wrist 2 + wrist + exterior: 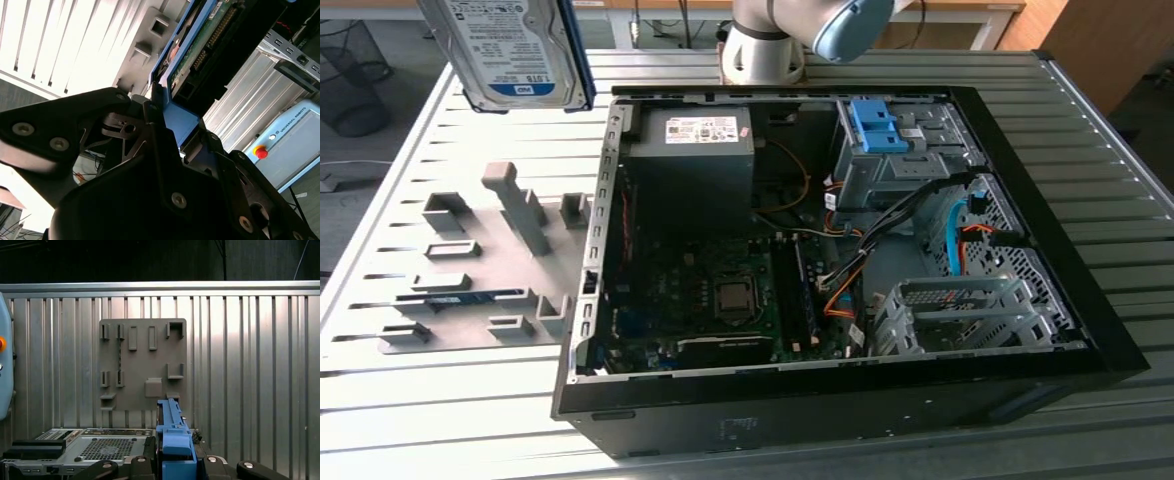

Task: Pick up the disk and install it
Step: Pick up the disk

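Note:
The disk (507,50) hangs high above the table at the exterior view's upper left. It is a silver drive with a white-and-blue label and a blue rail (579,50) along its edge. In the second wrist view my gripper (170,125) is shut on the blue rail end, with the disk's green circuit side (200,45) stretching away from the dark fingers (125,135). In the first wrist view the disk's blue edge (172,437) stands upright between the gripper's dark parts (172,467), over the grey fixture plate (142,365).
An open dark computer case (1067,300) lies on the slatted metal table (454,400). It holds a dark box with a white sticker (694,150), a blue bracket (881,125) and a metal drive cage (961,315). The grey fixture plate (467,270) lies beside the case. The arm's base (767,45) stands behind.

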